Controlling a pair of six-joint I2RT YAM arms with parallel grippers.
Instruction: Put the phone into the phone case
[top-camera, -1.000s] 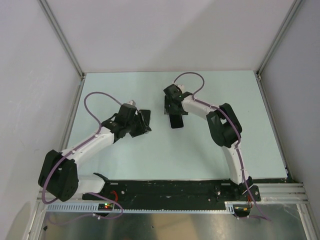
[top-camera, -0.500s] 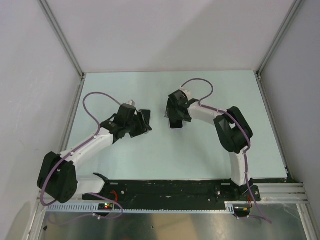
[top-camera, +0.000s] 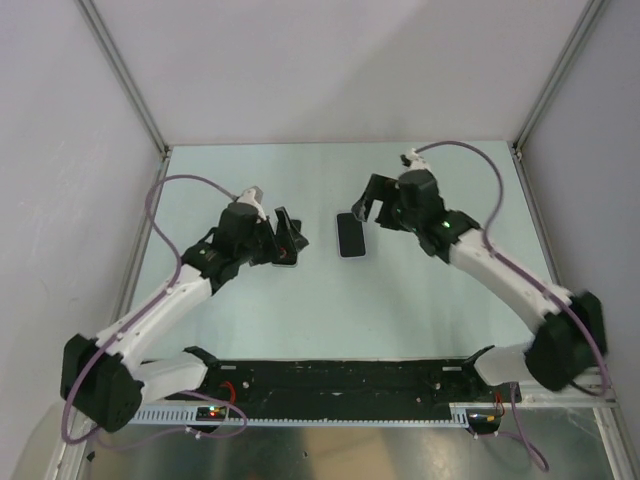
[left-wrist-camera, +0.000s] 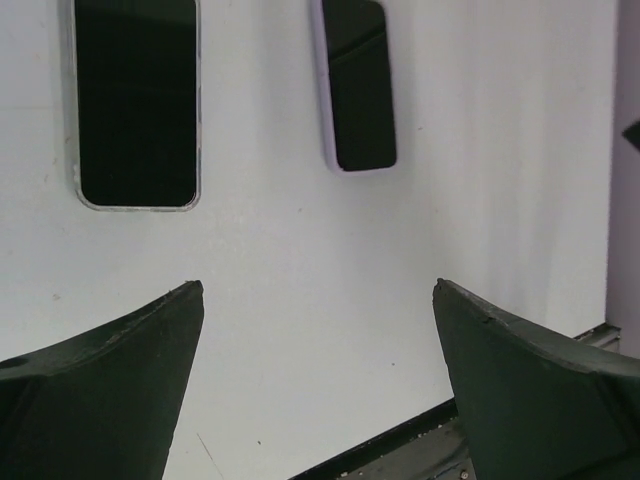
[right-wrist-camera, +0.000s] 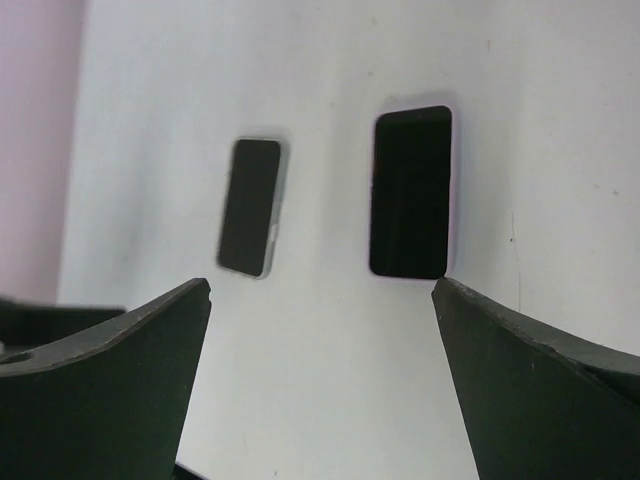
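You see a pale mint-green flat tabletop (top-camera: 300, 320), closed in on three sides by plain white panel walls (top-camera: 330, 70). Two slanting silver aluminium corner posts (top-camera: 122, 75) come down to its far corners. A long black rail (top-camera: 340, 378) runs along its near edge, and nearer still lies a brushed grey metal sheet (top-camera: 350, 450).

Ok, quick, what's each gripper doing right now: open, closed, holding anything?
Left gripper: open, holding nothing.
Right gripper: open, holding nothing.
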